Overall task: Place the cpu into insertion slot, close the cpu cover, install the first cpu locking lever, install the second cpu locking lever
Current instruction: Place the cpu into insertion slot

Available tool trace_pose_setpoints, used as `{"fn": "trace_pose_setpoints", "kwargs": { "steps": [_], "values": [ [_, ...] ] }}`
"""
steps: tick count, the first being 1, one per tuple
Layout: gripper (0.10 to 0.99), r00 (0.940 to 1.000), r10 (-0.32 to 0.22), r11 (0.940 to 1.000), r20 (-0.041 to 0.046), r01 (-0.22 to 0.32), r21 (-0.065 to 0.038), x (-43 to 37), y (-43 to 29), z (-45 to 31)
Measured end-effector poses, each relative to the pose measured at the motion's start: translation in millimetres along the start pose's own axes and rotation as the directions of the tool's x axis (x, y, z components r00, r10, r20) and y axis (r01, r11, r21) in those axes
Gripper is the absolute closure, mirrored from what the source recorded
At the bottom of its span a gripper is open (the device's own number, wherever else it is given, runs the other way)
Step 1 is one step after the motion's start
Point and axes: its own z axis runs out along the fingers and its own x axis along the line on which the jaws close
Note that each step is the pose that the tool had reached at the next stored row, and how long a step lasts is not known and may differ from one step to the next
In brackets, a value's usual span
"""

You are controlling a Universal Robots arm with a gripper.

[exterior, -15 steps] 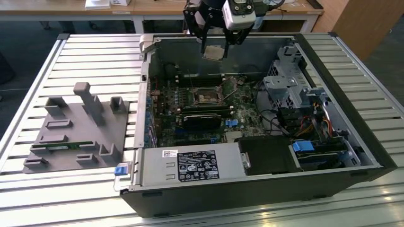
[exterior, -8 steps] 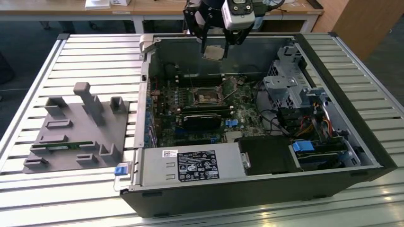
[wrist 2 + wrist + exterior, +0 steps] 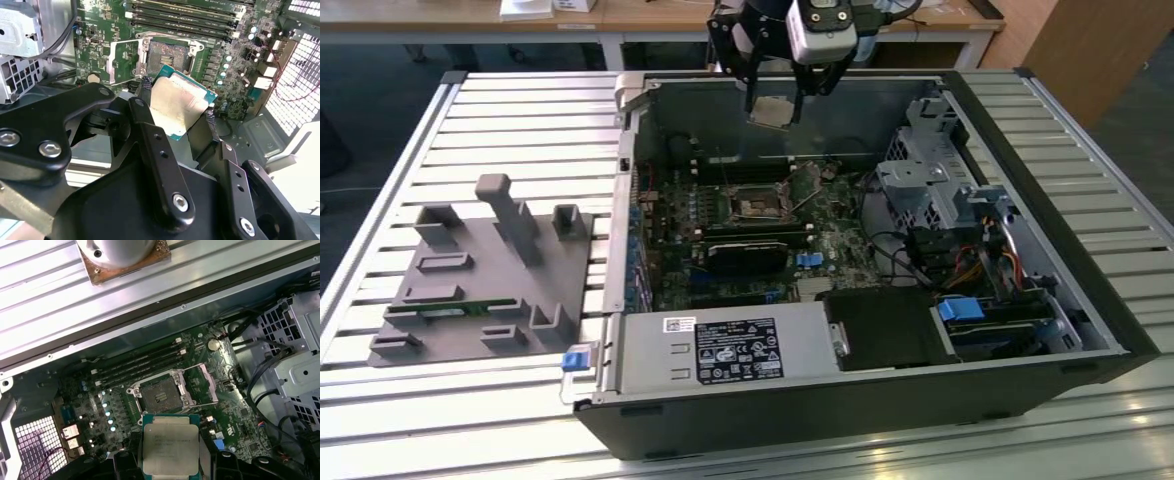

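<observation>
silvery-tan metal with a thin green edge: the cpu (image 3: 177, 105) is pinched by two opposite edges between the black fingers (image 3: 145, 125) of the gripper (image 3: 177, 102). the claw is clamped on the chip, probably so that nothing presses on its flat face and its underside is free to meet the contacts. it hangs in the air, apart from the board, over the open computer case (image 3: 854, 400) that lies on its side on the slatted table (image 3: 520, 110). the insertion slot (image 3: 159, 396) is bare, with its dull gold-tan centre exposed. the cpu cover (image 3: 207, 385) is swung off it to one side like an open lid, which leaves the socket free to take the chip. nothing is seated, and the locking levers are too thin to tell apart from the frame. the exterior view gives the height: the cpu (image 3: 774, 110) sits up near the case's far rim, well above the insertion slot (image 3: 758, 207) and off to the far side of it rather than straight over it. a grey fixture (image 3: 480, 270) lies well apart on that view's left. the first wrist view looks square onto the chip's face (image 3: 170, 445), with the socket just beyond it. the second wrist view comes from the opposite side and shows the grip itself, a finger on each edge, with the cover (image 3: 122, 62) lying beside the socket (image 3: 170, 54).
</observation>
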Motion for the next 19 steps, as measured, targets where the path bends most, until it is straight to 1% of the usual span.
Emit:
{"fn": "trace_pose_setpoints", "kwargs": {
  "steps": [19],
  "values": [
    [0.545,0.9987,0.050,0.9987,0.0045,-0.050,-0.001,0.5,-0.2,0.1]
  ]
}}
